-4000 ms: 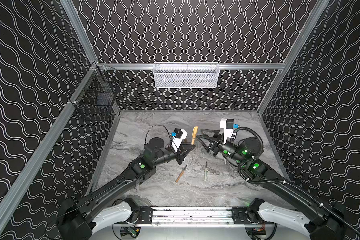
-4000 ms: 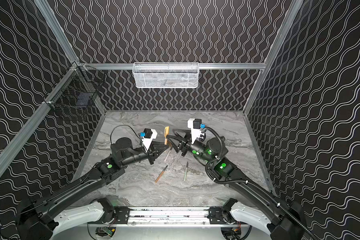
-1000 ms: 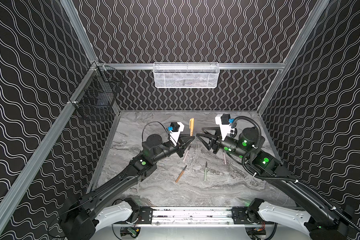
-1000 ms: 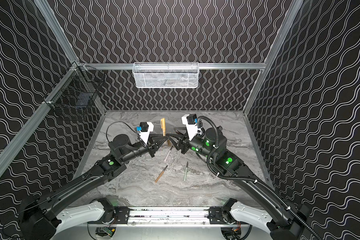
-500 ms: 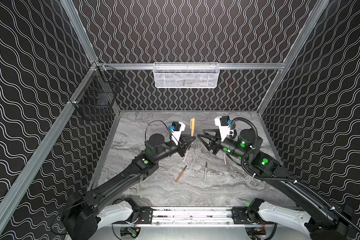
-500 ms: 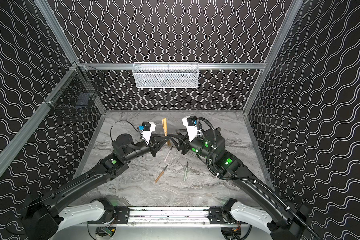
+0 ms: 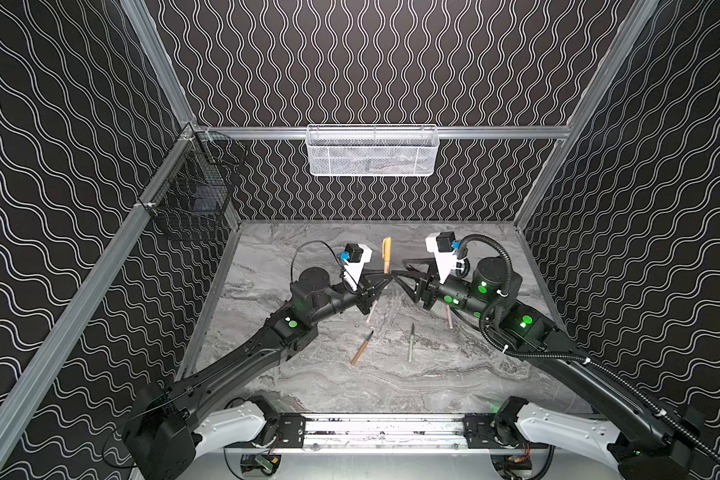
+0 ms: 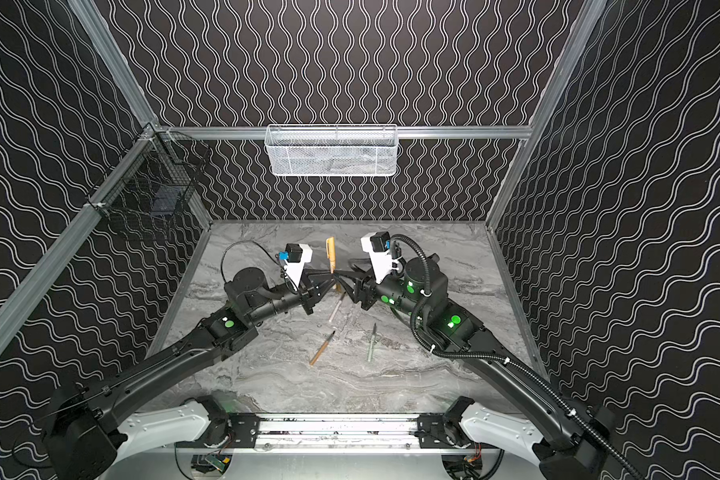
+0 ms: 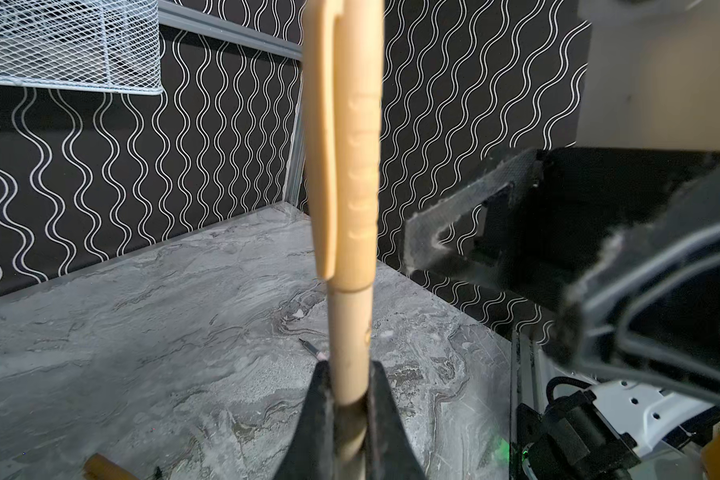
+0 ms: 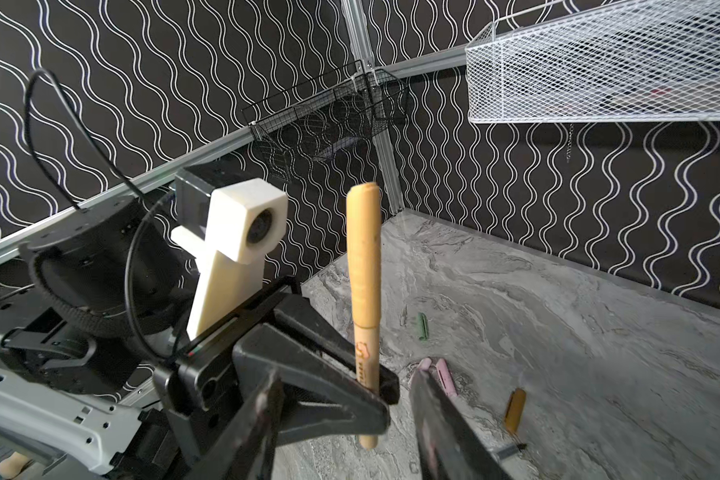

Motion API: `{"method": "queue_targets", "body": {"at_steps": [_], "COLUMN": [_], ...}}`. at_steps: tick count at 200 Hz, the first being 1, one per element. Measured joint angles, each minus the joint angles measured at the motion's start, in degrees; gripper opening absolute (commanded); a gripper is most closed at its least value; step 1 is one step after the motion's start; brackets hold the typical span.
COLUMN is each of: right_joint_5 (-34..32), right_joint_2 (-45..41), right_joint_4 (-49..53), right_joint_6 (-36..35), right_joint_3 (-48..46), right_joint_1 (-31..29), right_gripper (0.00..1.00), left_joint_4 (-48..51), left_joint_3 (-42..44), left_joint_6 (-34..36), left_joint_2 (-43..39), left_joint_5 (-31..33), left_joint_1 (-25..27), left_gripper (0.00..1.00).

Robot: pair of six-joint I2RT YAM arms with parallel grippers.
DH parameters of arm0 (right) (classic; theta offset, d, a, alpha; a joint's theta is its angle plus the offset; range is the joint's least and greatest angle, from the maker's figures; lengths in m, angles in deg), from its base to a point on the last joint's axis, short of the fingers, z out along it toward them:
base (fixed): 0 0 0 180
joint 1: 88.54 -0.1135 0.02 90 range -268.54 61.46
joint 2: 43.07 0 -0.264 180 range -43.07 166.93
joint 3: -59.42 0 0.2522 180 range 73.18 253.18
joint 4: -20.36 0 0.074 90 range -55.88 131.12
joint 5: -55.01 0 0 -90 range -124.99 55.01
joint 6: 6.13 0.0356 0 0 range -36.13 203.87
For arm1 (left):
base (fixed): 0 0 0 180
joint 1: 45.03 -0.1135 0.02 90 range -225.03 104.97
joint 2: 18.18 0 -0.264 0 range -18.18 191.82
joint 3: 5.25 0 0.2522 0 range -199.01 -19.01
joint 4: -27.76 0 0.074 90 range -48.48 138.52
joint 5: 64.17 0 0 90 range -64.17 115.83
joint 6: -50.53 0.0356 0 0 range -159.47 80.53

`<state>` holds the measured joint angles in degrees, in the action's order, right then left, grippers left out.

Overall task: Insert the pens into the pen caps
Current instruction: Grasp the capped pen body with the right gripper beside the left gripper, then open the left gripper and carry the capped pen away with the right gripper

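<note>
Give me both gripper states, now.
Left gripper: shut on the tan-orange pen, held upright with a cap on its top end.
Right gripper: open, holding nothing, just beside that pen.

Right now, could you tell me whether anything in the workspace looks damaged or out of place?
Nothing looks spilled or broken. One oddity: the pad on the right claw looks frayed and fuzzy along its edges in the left wrist view. The tan-orange pen in the left claw stands upright, capped.
</note>
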<state>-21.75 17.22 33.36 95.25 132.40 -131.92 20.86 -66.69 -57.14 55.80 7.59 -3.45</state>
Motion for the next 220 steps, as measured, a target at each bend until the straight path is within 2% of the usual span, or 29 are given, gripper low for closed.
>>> {"method": "queue_targets", "body": {"at_steps": [37,67,100,114,137,153,169,191,220], "right_joint_5": [0.79,1.68,3.06,3.02,2.97,3.61,3.74,3.04,1.03], "right_joint_2": [3.65,6.93,8.55,8.61,8.59,8.61,9.09,10.25,12.07], "right_joint_4": [-1.29,-1.88,-1.97,-1.97,-2.05,-2.14,-2.36,-2.89,-3.89], "right_joint_6": [0.02,0.2,1.22,1.01,1.36,2.58,2.58,2.78,2.71], "right_joint_3": [2.38,3.89,4.15,4.15,4.15,4.42,5.55,7.91,12.5], "right_joint_1": [0.0,-0.02,-0.02,0.07,0.04,-0.04,-0.07,-0.07,-0.04], "right_gripper": [0.45,0.35,0.09,0.05,0.04,0.03,0.03,0.03,0.03], "left_joint_4": [-0.22,-0.22,-0.22,-0.02,0.02,0.24,0.74,1.09,1.53], "left_joint_3": [0.0,0.0,0.0,0.0,0.0,0.0,0.0,0.17,0.46], "left_joint_6": [-0.11,-0.11,-0.09,-0.31,-0.31,-0.13,-0.17,-0.37,-0.35], "left_joint_2": [0.0,-0.42,-0.87,-0.92,-1.05,-1.25,-1.79,-2.8,-3.58], "left_joint_5": [-0.42,-0.44,-0.42,-0.22,0.02,0.81,1.99,4.42,6.73], "left_joint_1": [0.04,0.11,0.17,0.17,0.22,0.42,0.44,0.48,0.48], "left_gripper": [0.0,0.0,0.0,0.0,0.41,0.63,0.91,0.97,0.98]}}
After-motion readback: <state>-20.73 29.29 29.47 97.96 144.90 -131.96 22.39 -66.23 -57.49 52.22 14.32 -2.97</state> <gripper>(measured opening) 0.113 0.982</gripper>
